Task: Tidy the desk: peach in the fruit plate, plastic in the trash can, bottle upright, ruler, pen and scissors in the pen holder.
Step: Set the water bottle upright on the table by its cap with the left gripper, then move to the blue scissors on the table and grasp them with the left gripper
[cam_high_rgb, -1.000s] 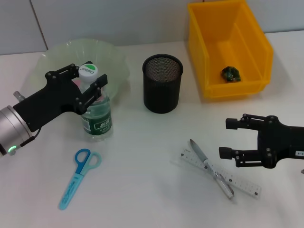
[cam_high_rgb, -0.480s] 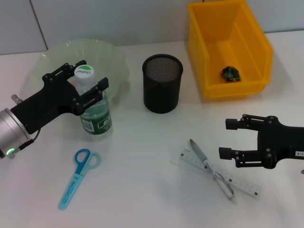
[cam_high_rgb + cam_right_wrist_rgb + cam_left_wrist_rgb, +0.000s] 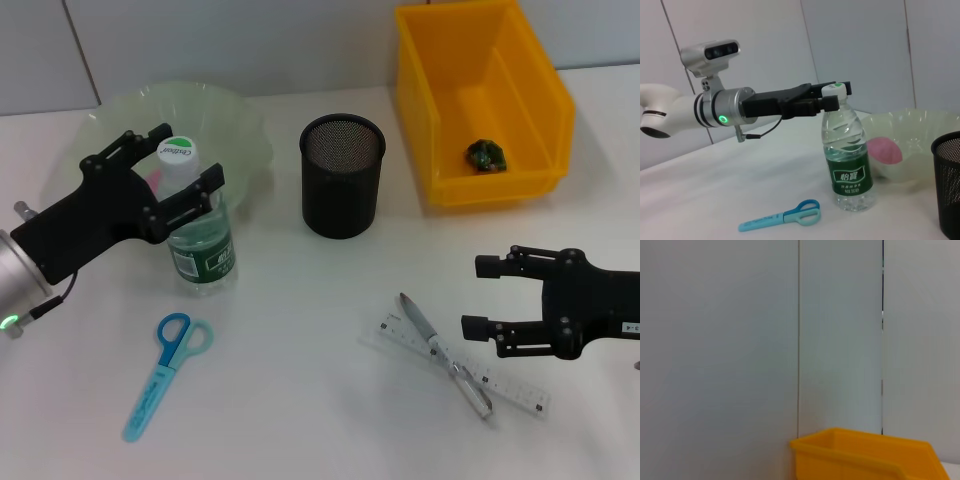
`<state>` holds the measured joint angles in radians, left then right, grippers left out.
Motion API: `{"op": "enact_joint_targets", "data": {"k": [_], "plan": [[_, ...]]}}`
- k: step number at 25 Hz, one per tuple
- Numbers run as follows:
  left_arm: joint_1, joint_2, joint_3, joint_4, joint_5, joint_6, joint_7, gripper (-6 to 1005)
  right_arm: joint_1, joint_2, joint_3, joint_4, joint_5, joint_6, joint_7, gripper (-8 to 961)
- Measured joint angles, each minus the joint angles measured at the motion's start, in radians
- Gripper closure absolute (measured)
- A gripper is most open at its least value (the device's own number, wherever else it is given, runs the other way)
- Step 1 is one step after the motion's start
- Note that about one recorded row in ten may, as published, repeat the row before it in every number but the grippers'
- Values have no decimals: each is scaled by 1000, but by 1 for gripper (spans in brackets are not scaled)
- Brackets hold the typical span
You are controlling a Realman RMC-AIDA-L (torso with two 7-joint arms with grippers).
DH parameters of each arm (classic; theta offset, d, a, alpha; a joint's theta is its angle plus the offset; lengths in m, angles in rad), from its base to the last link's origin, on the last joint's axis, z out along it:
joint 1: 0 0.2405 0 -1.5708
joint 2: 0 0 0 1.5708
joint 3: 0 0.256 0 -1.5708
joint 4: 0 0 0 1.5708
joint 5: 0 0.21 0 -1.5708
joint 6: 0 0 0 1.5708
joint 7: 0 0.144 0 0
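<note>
The bottle (image 3: 203,245) (image 3: 847,160) stands upright on the desk (image 3: 300,400) in front of the fruit plate (image 3: 235,120). My left gripper (image 3: 190,153) (image 3: 837,94) is open at cap height, one finger on each side of the cap. The peach (image 3: 884,151) lies in the fruit plate. A dark green crumpled plastic (image 3: 487,155) sits in the trash can (image 3: 545,95). The pen (image 3: 430,340) lies across the ruler (image 3: 515,388), just left of my open right gripper (image 3: 475,295). The scissors (image 3: 165,370) lie front left. The pen holder (image 3: 343,190) stands in the middle.
A grey panelled wall runs behind the desk. The trash can (image 3: 865,455) also shows in the left wrist view. The scissors (image 3: 785,217) lie near the bottle's base, towards the front of the desk.
My left gripper has opened around the bottle's neck and drawn back a little to the left. The bottle stays upright. The right arm has not moved.
</note>
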<state>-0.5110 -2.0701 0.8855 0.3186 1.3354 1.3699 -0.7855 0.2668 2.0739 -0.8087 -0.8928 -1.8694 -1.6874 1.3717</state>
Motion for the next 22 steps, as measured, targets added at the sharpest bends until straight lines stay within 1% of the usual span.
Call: {"op": "enact_joint_targets", "data": {"k": [1,2,4,6,7,8,10,12,13,20,22], "plan": [[6,1,0,5,2,8,-4,185,0,0,0,0,0,0,0,122],[25,1,2,21,9,44,-17,185,-1,0,0,0,-1,0,0,122],[33,2,3,26,12,56,-19,184,-2,0,1,0,-1,0,0,122],[59,2,8,47,13,85,-24,184,-2,0,2,0,-1,0,0,122],[83,2,13,62,13,110,-29,184,-2,1,3,-2,-1,0,1,123],[83,2,13,62,13,110,-29,184,-2,1,3,-2,-1,0,1,123],[105,2,16,73,11,138,-31,184,-3,1,4,-4,0,0,1,123],[140,1,13,91,6,180,-36,184,-1,1,4,-6,0,0,1,123],[140,1,13,91,6,180,-36,184,-1,1,4,-6,0,0,1,123],[227,-3,15,183,3,207,-145,185,-1,2,3,-9,0,0,1,123],[246,-1,15,197,3,216,-164,185,-2,2,4,-9,0,0,1,123]]}}
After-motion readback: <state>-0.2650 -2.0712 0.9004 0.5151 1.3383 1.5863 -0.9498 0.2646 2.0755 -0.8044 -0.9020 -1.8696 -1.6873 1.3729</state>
